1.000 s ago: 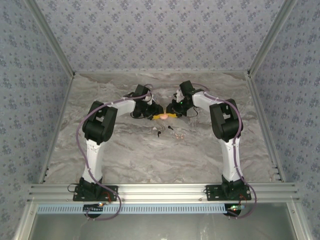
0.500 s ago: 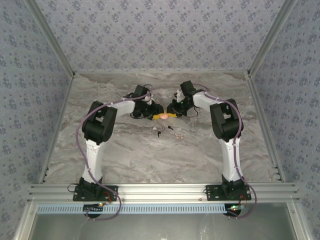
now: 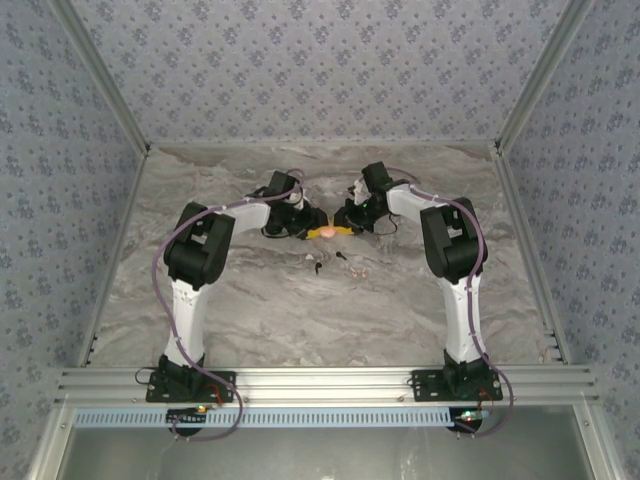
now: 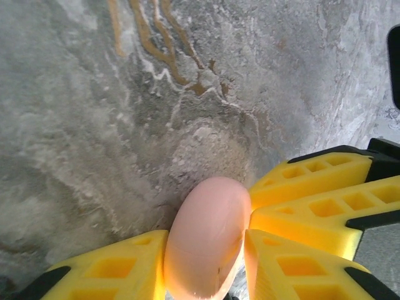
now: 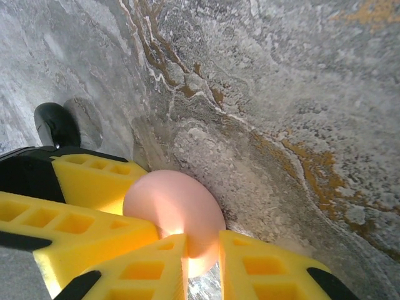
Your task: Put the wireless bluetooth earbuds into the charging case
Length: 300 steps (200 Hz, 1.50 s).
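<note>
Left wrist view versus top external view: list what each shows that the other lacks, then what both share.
Left wrist: close up, hollow-ribbed yellow fingers pressed on the smooth pink charging case. Top external: both whole arms and two tiny black earbuds lying loose on the table. Shared: that case pinched between left gripper and right gripper.

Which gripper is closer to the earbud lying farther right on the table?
Right. The right gripper clamps the pink charging case just beyond that earbud, almost straight above it in the top view. The left gripper grips the case's other side, farther off to the left.
</note>
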Each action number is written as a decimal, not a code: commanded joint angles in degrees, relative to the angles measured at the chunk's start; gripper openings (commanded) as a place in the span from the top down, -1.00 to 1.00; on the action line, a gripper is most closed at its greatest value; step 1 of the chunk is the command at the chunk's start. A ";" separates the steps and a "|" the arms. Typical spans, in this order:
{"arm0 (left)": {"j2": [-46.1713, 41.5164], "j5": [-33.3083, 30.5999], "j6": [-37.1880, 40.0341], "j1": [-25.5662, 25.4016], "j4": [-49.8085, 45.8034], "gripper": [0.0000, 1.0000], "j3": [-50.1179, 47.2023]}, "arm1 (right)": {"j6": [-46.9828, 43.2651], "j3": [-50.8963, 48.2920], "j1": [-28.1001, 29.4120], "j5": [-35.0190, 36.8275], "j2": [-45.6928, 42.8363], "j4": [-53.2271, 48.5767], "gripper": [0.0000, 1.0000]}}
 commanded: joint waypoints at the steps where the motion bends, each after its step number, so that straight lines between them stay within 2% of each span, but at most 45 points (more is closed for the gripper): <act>1: -0.93 1.76 -1.08 -1.07 2.89 0.29 -0.56 | 0.86 -1.66 0.12 -0.26 -0.88 -0.97 0.61; 47: -1.01 1.11 -1.27 -1.14 2.64 0.42 -0.61 | 0.91 -2.10 -0.19 -0.05 -1.55 -0.98 0.61; 64: -1.51 0.27 -0.88 -1.13 2.15 0.52 -0.84 | 0.69 -2.78 -0.32 0.91 -2.70 -1.04 0.57; 89: -3.15 -1.51 0.30 -0.96 0.72 0.55 -1.24 | 0.32 -4.08 -0.96 2.05 -5.16 -1.02 0.51; 154: -12.67 -2.66 3.11 0.07 2.25 0.60 -5.46 | -2.81 -11.89 -3.92 1.68 -18.17 2.28 0.34; 221: -27.58 2.60 5.14 1.75 12.17 0.63 -12.59 | -7.39 -16.92 -7.02 -8.39 -33.69 7.27 0.18; 272: -36.30 7.51 5.02 1.91 19.70 0.63 -14.82 | -5.57 -16.10 -6.70 -18.06 -38.55 11.86 0.05; 300: -38.40 9.34 3.82 1.85 22.95 0.64 -15.19 | -5.60 -14.47 -5.01 -20.64 -39.49 13.35 -0.01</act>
